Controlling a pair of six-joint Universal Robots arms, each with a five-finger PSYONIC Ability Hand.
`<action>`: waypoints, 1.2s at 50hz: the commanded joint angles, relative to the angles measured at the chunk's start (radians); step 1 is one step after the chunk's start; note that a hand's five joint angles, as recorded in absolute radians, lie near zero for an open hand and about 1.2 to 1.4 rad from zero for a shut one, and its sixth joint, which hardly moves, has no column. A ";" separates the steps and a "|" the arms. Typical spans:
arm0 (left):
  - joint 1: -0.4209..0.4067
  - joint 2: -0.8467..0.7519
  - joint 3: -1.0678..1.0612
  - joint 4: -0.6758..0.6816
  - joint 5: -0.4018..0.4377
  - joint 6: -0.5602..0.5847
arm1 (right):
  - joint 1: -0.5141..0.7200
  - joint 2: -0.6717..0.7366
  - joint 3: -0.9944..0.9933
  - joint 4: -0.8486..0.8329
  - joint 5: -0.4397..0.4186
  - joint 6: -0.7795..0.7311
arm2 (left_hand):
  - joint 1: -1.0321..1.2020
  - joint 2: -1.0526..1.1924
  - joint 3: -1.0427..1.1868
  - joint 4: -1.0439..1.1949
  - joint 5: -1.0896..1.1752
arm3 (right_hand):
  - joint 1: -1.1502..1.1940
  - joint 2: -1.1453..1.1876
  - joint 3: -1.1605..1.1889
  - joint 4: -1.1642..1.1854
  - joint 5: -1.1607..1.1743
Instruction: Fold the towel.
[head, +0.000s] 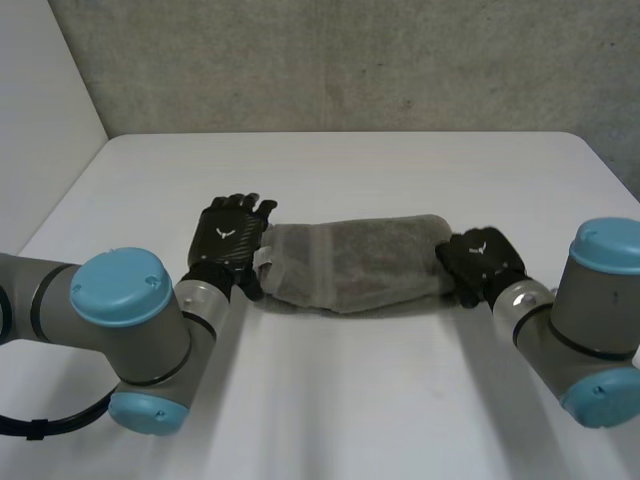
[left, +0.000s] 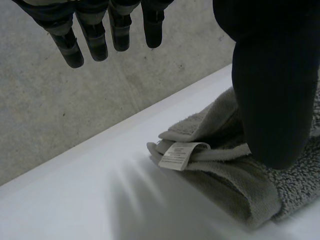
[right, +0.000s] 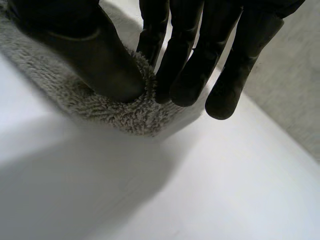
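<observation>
A grey towel (head: 350, 262) lies folded into a long bundle across the middle of the white table (head: 340, 400). My left hand (head: 228, 240) is at the towel's left end with its fingers (left: 95, 40) straight and apart from the cloth. Its thumb (left: 272, 90) hangs just over the towel (left: 230, 185), beside a white care label (left: 176, 155) at the folded edge. My right hand (head: 483, 262) is at the towel's right end. Here the thumb (right: 95, 55) presses onto the towel (right: 100, 105) and the fingers (right: 185, 65) close against its edge, pinching it.
A grey wall (head: 340, 60) runs behind the table's far edge. Bare tabletop lies in front of the towel and beyond it. Both forearms reach in from the near corners.
</observation>
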 joint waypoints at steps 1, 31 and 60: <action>0.017 0.064 -0.013 0.001 -0.013 0.006 | 0.108 0.001 -0.161 0.006 -0.005 -0.116 | 0.018 0.021 0.021 0.021 -0.007 | 0.099 0.071 0.058 0.058 0.068; 0.134 0.226 -0.038 0.011 -0.001 -0.046 | 0.475 0.106 -0.339 -0.027 0.072 -0.128 | 0.009 0.013 0.012 0.012 -0.016 | -1.123 -1.151 -1.164 -1.163 -1.154; -0.013 -0.146 0.229 -0.243 0.043 -0.164 | 0.241 0.309 -0.572 0.295 -0.048 0.433 | 0.041 0.045 0.044 0.045 0.017 | -1.123 -1.151 -1.164 -1.163 -1.154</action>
